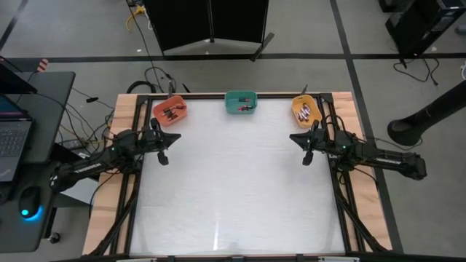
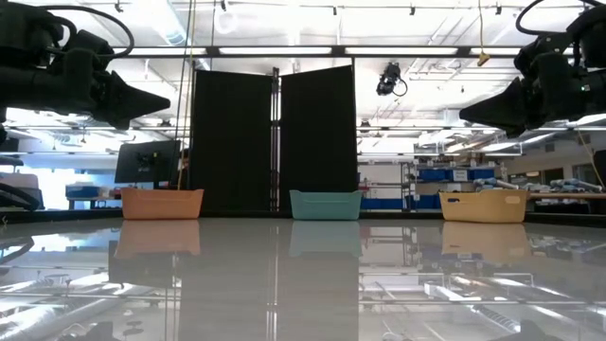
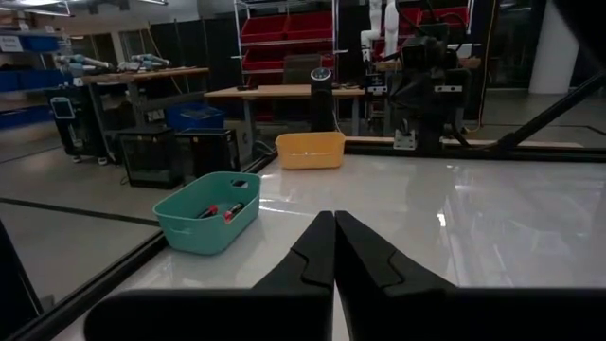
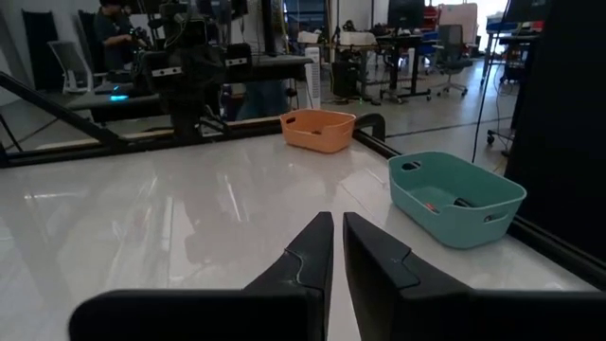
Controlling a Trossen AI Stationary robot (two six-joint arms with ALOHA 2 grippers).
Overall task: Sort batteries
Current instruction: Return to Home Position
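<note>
Left end effector [image 3: 333,224] hangs above the left side of the white tabletop [image 1: 233,189], near the left edge. It points across the surface and its two fingers are pressed together on nothing. Just beyond it, at the far left corner, stands the orange bin [image 1: 169,111] with dark batteries [image 1: 172,113] inside.

At the middle of the far edge stands the teal bin [image 1: 241,102], which holds red and dark batteries [image 1: 245,108]. At the far right corner the yellow bin [image 1: 306,109] holds silvery batteries [image 1: 305,112]. The three bins make one row along the far edge, well apart from each other.

The right end effector [image 4: 337,224] hangs above the right side, near the right edge and just before the yellow bin. Its fingers are almost together, with only a thin slit between them, and grip nothing. A wide stretch of tabletop lies open between the two end effectors and down to the near edge.
</note>
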